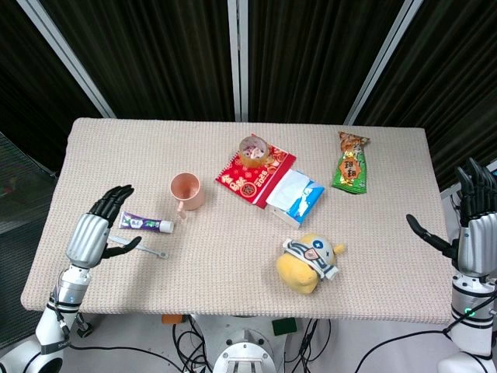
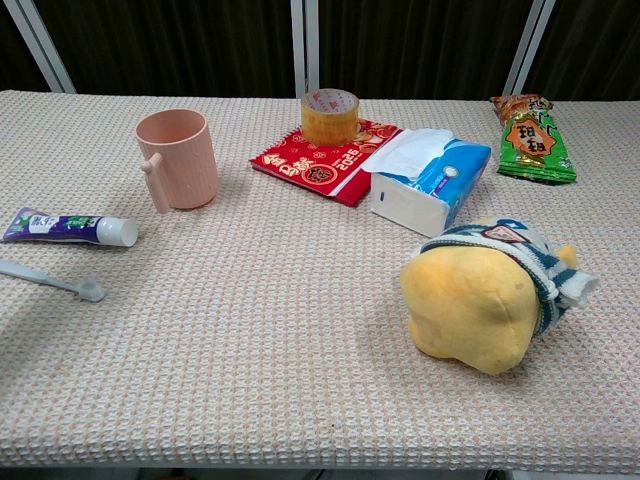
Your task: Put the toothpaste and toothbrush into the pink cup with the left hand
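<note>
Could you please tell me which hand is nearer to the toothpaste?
Left. The left hand hovers right beside the toothpaste; the right hand is past the table's right edge.

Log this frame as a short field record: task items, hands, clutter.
toothpaste: lying flat, left of the cup
toothbrush: flat, nearer the table's front edge than the toothpaste
pink cup: upright, nothing visible inside
left hand: holding nothing, fingers spread beside the toothpaste
right hand: holding nothing, off the table's right edge
clutter: tape roll, tissue pack, plush toy, snack bag

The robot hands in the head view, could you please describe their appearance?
Both the left robot hand and the right robot hand have black fingers on silver, ribbed metallic palms, joined to silver-grey cylindrical wrists. Black cables hang below the table edge.
</note>
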Controlling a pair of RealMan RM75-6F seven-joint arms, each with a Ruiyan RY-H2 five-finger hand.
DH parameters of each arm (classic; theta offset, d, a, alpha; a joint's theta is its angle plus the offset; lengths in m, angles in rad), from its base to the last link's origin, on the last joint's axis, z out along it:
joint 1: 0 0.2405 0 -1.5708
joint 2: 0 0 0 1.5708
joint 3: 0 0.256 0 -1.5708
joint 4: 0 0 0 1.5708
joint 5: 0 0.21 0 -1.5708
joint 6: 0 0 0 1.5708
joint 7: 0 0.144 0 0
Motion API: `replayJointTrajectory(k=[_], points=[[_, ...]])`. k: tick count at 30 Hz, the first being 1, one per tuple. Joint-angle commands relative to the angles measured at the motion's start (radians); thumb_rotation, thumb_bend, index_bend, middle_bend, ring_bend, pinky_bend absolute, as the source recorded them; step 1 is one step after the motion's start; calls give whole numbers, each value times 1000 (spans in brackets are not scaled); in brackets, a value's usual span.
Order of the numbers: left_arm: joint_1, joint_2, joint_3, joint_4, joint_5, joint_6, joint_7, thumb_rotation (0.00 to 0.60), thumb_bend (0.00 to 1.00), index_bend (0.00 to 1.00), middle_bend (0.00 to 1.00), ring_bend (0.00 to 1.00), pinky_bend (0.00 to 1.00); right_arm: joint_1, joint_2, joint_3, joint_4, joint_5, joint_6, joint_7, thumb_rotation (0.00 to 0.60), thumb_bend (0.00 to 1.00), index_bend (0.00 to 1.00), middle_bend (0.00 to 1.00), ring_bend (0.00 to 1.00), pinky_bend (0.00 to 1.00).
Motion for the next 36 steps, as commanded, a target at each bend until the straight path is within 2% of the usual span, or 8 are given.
replayJointTrajectory(k=[1, 9, 14, 17, 23, 27, 36], points=[[-2, -6, 6, 2, -12, -3, 2, 600, 161, 72, 90, 85, 231, 1, -6, 0, 17, 12, 3, 17, 600, 352, 0, 0, 0, 0], [1, 13, 15, -23, -6, 14, 29, 600, 161, 72, 94, 85, 230, -7, 3, -6, 28, 20, 15, 40, 600, 352, 0, 0, 0, 0], [-13, 17, 21, -12, -27, -27, 53, 600, 161, 112, 94, 85, 230, -15, 8, -6, 36, 29, 24, 53, 600, 351, 0, 0, 0, 0], [-34, 35, 14, -9, -93, -105, 111, 600, 161, 135, 94, 85, 230, -24, 6, -13, 47, 41, 26, 53, 600, 351, 0, 0, 0, 0], [-136, 77, -17, -75, -275, -341, 328, 600, 162, 200, 124, 86, 241, -57, 3, -24, 101, 104, 17, 91, 600, 351, 0, 0, 0, 0], [-205, 31, -28, -51, -371, -449, 428, 600, 162, 216, 125, 86, 236, -80, 14, -30, 121, 141, 6, 110, 600, 351, 0, 0, 0, 0], [-302, -86, -18, 78, -503, -566, 542, 600, 171, 297, 132, 85, 232, -93, 15, -37, 154, 162, -14, 138, 600, 351, 0, 0, 0, 0]])
